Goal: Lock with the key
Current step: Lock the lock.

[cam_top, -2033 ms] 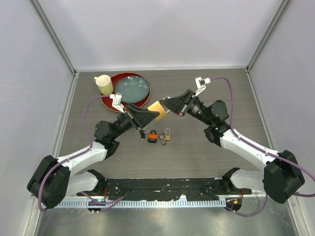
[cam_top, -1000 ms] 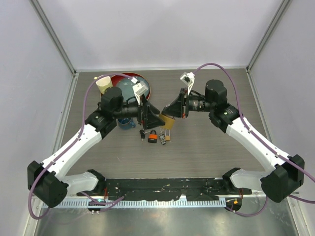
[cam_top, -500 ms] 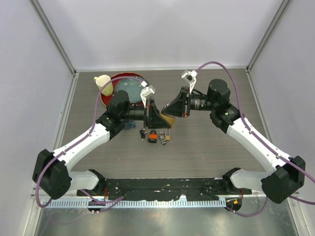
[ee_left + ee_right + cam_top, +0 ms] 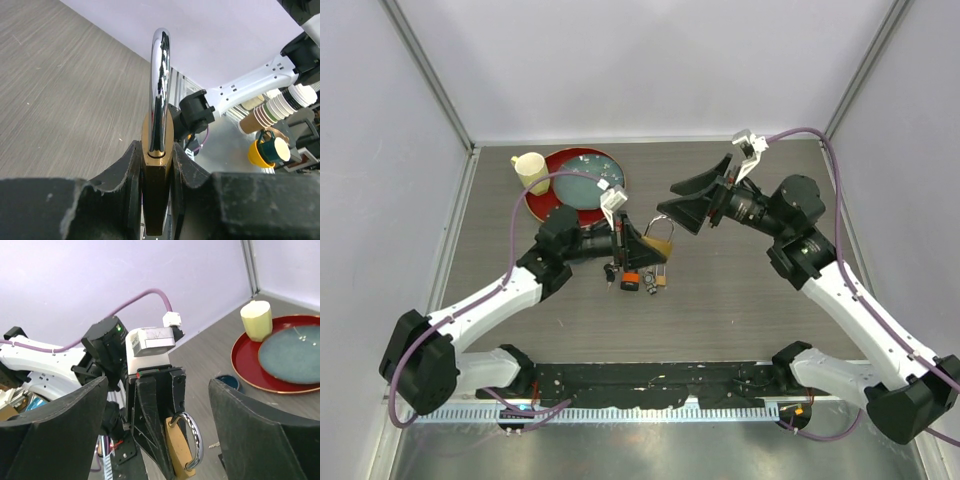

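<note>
Our left tool (image 4: 642, 243) clamps the brass padlock with the steel shackle (image 4: 660, 238) above the middle of the grey wood-grain desk (image 4: 740, 300). Its wrist view shows the body pinched edge-on, shackle up. Our right tool (image 4: 672, 205) gapes wide just beyond it, holding nothing. Only the top view shows the small orange padlock (image 4: 631, 279) and a small metal cluster (image 4: 656, 281) lying beneath. A red round tray (image 4: 586, 155) sits near the far left corner. Pale walls (image 4: 640, 70) enclose the desk.
</note>
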